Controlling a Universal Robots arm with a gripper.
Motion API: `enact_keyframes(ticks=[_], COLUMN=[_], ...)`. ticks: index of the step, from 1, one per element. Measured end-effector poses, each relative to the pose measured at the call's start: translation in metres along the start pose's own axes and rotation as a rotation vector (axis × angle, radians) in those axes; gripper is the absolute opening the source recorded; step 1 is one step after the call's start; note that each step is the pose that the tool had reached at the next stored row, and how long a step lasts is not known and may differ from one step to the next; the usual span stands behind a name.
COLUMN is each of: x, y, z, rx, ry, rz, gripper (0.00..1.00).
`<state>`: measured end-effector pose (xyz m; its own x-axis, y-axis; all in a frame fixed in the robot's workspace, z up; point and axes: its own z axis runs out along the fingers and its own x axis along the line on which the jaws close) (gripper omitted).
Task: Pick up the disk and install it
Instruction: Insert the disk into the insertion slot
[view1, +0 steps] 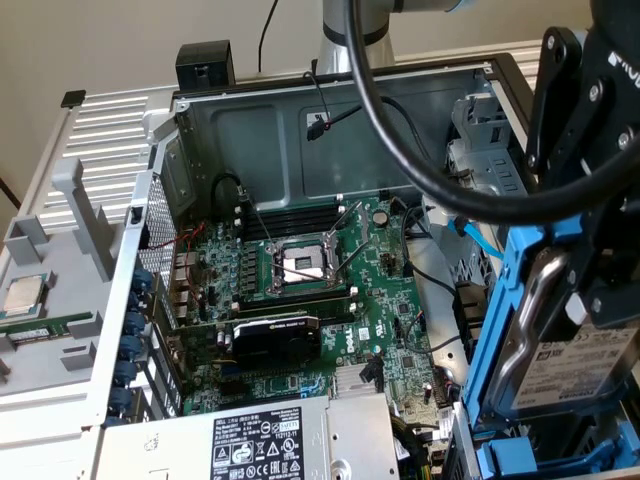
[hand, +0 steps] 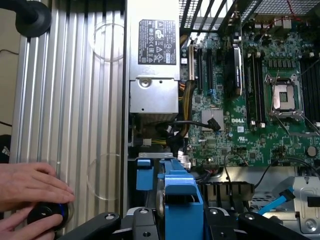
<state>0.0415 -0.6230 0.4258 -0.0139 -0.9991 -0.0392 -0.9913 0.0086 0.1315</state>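
The disk (view1: 556, 345), a silver-grey drive with a white barcode label in a bright blue carrier, stands on edge at the exterior view's right, over the open computer case's drive corner. My gripper (view1: 592, 288) comes down on it from above and is shut on it. In the wrist view the blue carrier of the disk (hand: 181, 196) sits between the black fingers (hand: 145, 226) of my gripper (hand: 180, 226), above the case's lower corner beside the power supply.
The motherboard (view1: 310, 270) with its open CPU socket (view1: 300, 262) and graphics card (view1: 275, 335) fills the case floor. The power supply (view1: 260, 440) lies in front. A blue bay bracket (view1: 540, 458) sits under the disk. A person's hand (hand: 30, 192) rests on a black knob (hand: 47, 215).
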Motion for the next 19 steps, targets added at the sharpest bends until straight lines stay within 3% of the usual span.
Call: enact_keyframes(ticks=[19], x=[0.0007], y=[0.0], z=[0.0051], rx=[-0.0004], ry=[-0.0065], rz=[-0.001], gripper=[0.37])
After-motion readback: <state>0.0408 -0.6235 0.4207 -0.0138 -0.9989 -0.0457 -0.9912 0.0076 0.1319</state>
